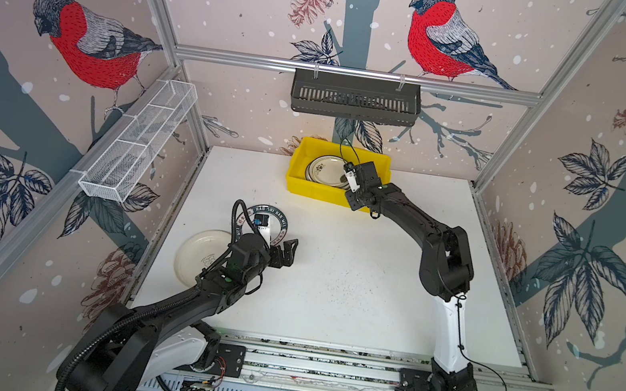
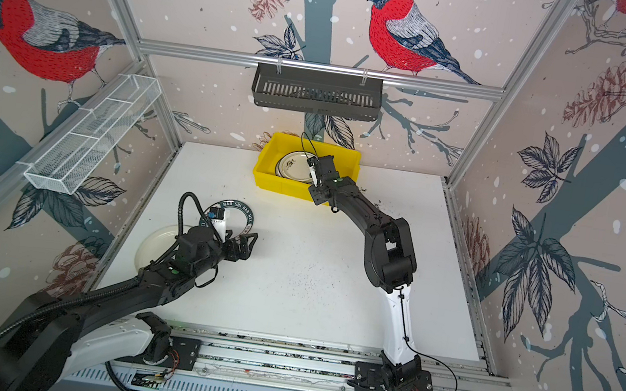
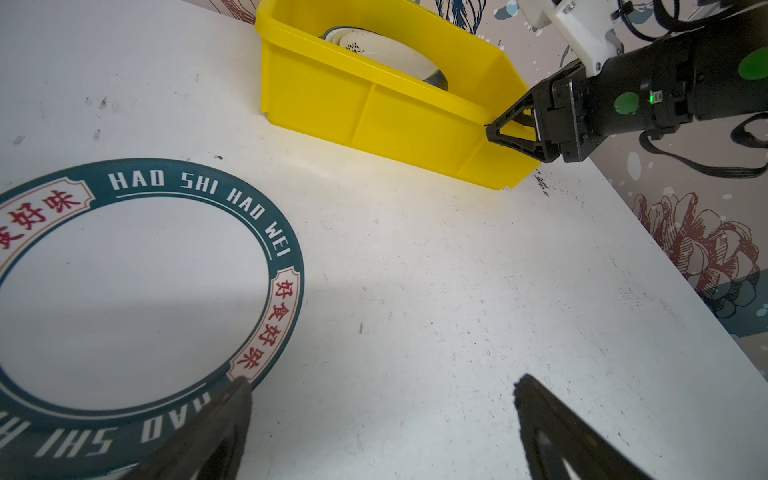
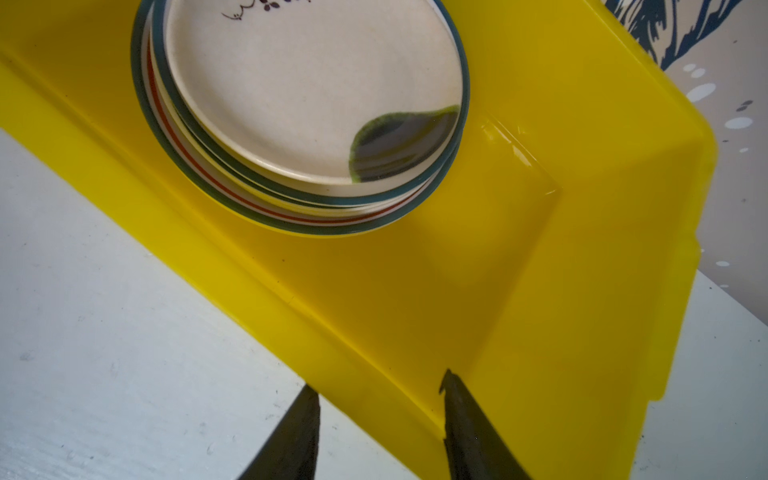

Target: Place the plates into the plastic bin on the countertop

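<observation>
The right end effector (image 4: 380, 386) stood with its jaws about half apart, astride the near wall of the plastic bin (image 4: 582, 249) close to a corner. One finger was outside over the desk (image 1: 352, 286) and the other was inside the tub. It carried no plate. Whether the fingers pressed the yellow wall or only stood beside it could not be told. Just beyond it, inside the bin, a stack of plates (image 4: 307, 91) lay flat. Several rims showed one under another, mostly teal, one with a red line. The top plate was cream with a small dark motif.

The left end effector (image 3: 382, 384) was opened wide and empty, low over the desk and well apart from the bin. One of its fingers was just beside the rim of the lettered plate (image 3: 124, 291), white with a teal band reading HAO SHI HAO WEI; contact could not be seen. Near that plate, partly under the left arm (image 1: 203, 298), lay a cream plate (image 1: 196, 250) with a small drawing.

The task looked mostly done: several plates were in the bin, and these two on the desk were not yet placed. No other plate showed on the desk.
</observation>
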